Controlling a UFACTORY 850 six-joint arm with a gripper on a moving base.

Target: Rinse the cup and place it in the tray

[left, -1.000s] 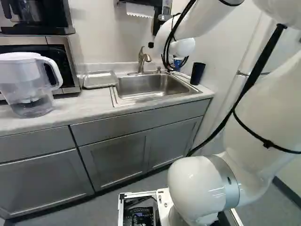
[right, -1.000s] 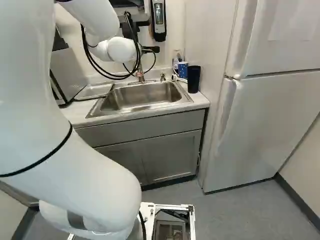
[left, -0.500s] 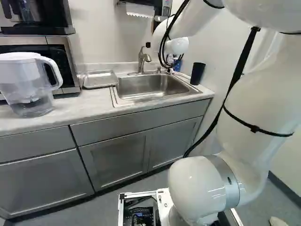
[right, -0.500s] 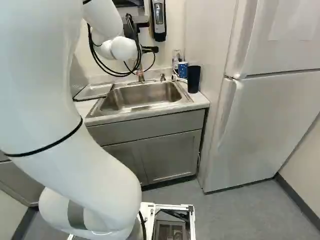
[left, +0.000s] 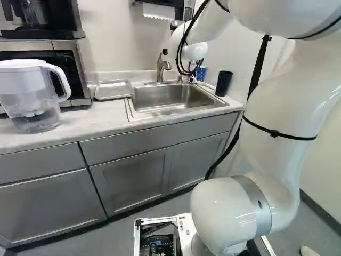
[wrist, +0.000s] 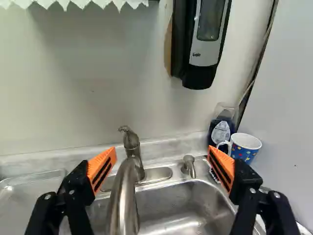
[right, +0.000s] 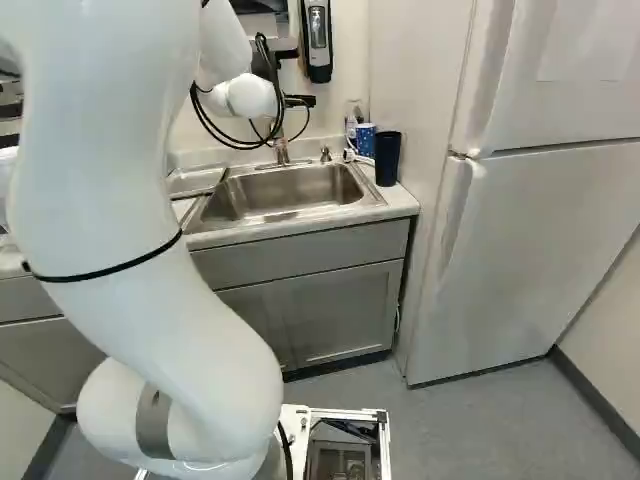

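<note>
Part of my gripper [right: 298,100] shows as a black shape beyond the wrist, above the sink's back edge; the rest is hidden. In the wrist view the gripper [wrist: 163,156] stands wide open and empty, its orange pads far apart. A blue mug with coloured dots [wrist: 243,152] stands upright by the sink's back corner, beyond one finger. Beside it is a dark tumbler [right: 388,158]. The shallow tray [left: 113,89] lies on the counter across the sink [left: 170,98]. The faucet [wrist: 124,196] rises between the fingers, nearer the camera than the mug.
A soap dispenser [wrist: 203,44] hangs on the wall above the mug, with a bottle [wrist: 221,129] behind the mug. The sink's pump [wrist: 189,166] stands beside the faucet. A water pitcher [left: 32,96] and microwave [left: 69,74] stand left of the tray. A fridge [right: 540,220] stands at the right.
In the left base view my arm's upper links and wrist have shifted left; in the right base view they have shifted right. The base, mug, tumbler and tray have stayed where they were.
</note>
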